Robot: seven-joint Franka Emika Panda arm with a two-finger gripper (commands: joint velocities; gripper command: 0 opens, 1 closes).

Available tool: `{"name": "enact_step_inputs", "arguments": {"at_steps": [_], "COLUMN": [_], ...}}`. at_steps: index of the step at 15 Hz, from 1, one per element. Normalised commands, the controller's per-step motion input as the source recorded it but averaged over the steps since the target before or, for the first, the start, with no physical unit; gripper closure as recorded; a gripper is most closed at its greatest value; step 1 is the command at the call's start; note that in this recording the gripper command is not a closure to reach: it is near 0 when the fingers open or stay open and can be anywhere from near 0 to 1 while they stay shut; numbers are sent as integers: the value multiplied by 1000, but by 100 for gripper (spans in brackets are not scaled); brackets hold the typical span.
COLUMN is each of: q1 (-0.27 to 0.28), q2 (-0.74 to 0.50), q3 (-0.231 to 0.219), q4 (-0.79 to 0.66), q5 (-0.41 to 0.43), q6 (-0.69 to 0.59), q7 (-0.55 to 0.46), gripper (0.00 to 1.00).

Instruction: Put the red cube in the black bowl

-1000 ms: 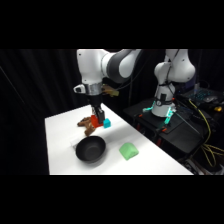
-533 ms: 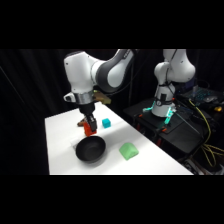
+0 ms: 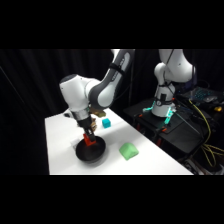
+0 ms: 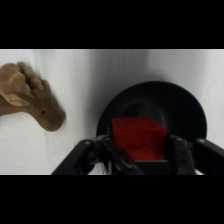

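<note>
Your gripper (image 3: 89,137) is clamped on the red cube (image 4: 138,138), a finger (image 4: 178,154) pressed against each side, and holds it right over the black bowl (image 4: 187,111), which fills the lower right of the wrist view. In the side view the bowl (image 3: 91,153) sits low and left of centre on the white table (image 3: 60,145). A cyan cube (image 3: 106,122) lies behind it, a green block (image 3: 129,150) to its right. A brown stuffed toy (image 4: 30,96) lies at the wrist view's left.

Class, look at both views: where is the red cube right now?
The red cube is held in the gripper just above the black bowl, near the table's front left in the side view; the wrist view shows it between the fingers over the bowl's middle.
</note>
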Motion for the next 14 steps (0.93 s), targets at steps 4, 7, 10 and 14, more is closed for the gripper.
{"name": "enact_step_inputs", "arguments": {"at_steps": [4,7,10,14], "q1": [-47,2,76,94], "q2": [18,-192,-469,-593], "q3": [59,17,-27,-32], "q4": [167,-8,-161,-188], "q5": [87,41,-20,-22], "q6": [-175,-206,-300,-338], "q7": [-138,-49,91,157], "gripper": [0,0,0,0]}}
